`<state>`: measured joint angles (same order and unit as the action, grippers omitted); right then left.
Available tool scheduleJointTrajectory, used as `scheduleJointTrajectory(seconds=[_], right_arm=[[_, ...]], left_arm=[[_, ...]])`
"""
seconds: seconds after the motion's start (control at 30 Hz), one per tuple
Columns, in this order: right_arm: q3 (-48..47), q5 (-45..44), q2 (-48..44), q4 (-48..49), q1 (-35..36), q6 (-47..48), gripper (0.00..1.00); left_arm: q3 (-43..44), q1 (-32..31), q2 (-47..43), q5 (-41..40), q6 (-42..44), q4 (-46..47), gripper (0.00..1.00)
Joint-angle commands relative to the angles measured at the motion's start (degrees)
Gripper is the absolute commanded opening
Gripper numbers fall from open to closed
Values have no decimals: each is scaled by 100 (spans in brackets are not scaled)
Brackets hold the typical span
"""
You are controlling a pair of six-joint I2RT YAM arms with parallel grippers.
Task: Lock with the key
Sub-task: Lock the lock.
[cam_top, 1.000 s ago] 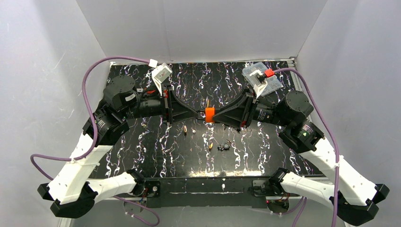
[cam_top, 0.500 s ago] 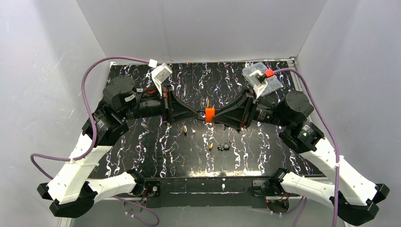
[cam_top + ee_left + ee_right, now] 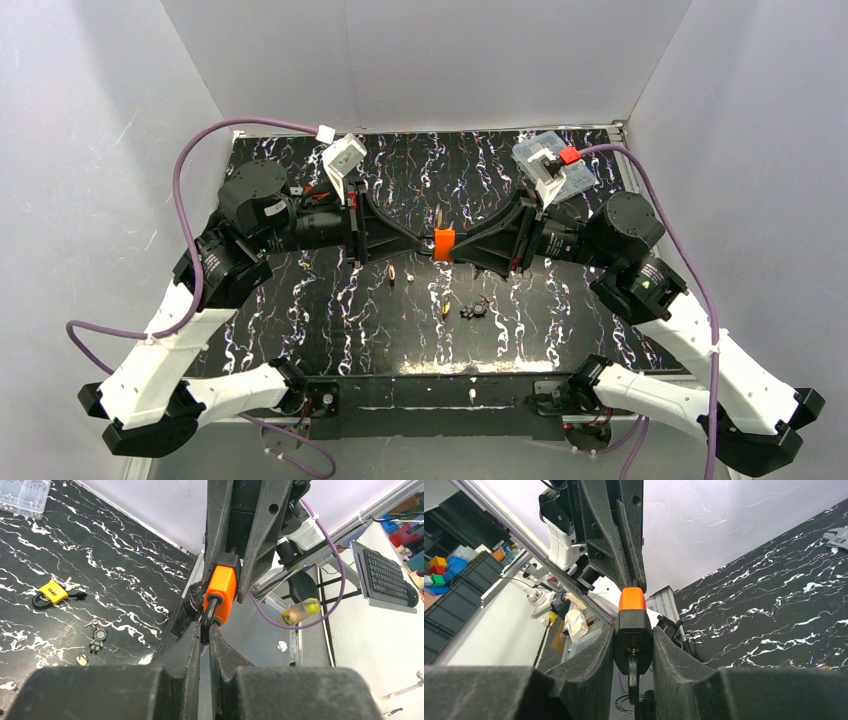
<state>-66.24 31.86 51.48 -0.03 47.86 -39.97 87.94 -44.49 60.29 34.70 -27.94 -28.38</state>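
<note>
As left jaws pinch its shackle (image 3: 206,620) and right jaws clamp the orange lock (image 3: 221,587), a yellow padlock (image 3: 52,591) lies below.

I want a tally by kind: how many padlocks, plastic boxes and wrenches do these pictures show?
Padlocks: 2, the orange padlock with a black shackle and the yellow padlock
Clear plastic compartment box: 1
Silver metal wrench: 1
Total: 4

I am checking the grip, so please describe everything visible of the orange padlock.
The orange padlock is held above the table between both arms. Its body looks like orange plastic with a black end. The left gripper pinches its dark shackle in its jaws; the right gripper clamps the black end, where a key sits in the keyhole.
</note>
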Motion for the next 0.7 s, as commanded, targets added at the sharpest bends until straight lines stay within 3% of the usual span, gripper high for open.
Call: scheduleJointTrajectory(seconds=[0.0,0.23,0.67], right_arm=[[-152,23,430,384,298,138,1],[-82,-61,378,405,319,146,1],[101,-131,206,663,303,3,1]], left_arm=[[55,-388,516,343,-124,579,0],[61,-421,552,327,-132,516,0],[-112,-423,384,384,-248,515,14]])
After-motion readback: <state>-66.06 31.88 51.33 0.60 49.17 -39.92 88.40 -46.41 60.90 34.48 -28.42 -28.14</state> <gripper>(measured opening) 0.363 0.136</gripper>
